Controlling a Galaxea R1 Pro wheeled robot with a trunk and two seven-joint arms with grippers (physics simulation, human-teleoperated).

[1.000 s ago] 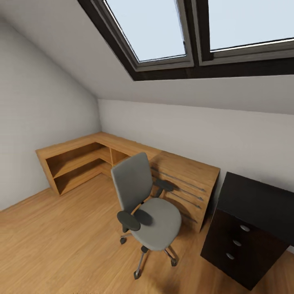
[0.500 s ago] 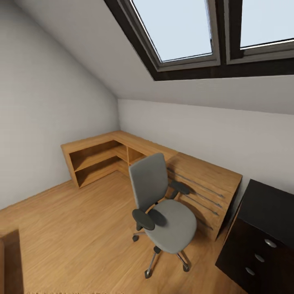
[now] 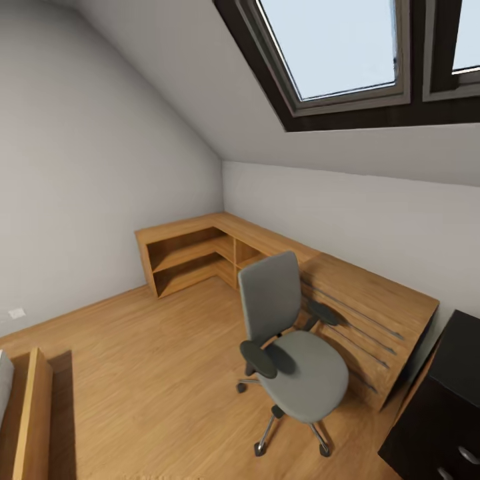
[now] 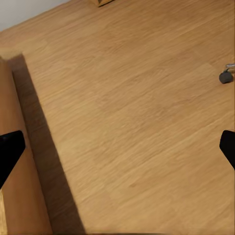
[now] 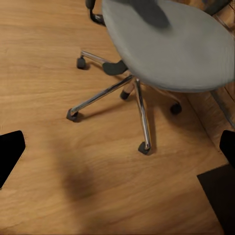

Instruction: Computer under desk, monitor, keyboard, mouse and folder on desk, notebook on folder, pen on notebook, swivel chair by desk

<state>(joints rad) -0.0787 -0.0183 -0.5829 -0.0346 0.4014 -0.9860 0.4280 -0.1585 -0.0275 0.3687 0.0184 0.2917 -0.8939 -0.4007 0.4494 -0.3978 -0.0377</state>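
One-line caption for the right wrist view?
Open right gripper above wood floor, beside the empty swivel chair.

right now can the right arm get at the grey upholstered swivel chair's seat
Probably yes: the right gripper hangs open beside the grey upholstered swivel chair, with bare wood floor between them.

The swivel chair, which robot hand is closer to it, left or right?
Right. The right hand hangs high over the floor beside the swivel chair. The left hand faces bare floor, with just one chair castor far off.
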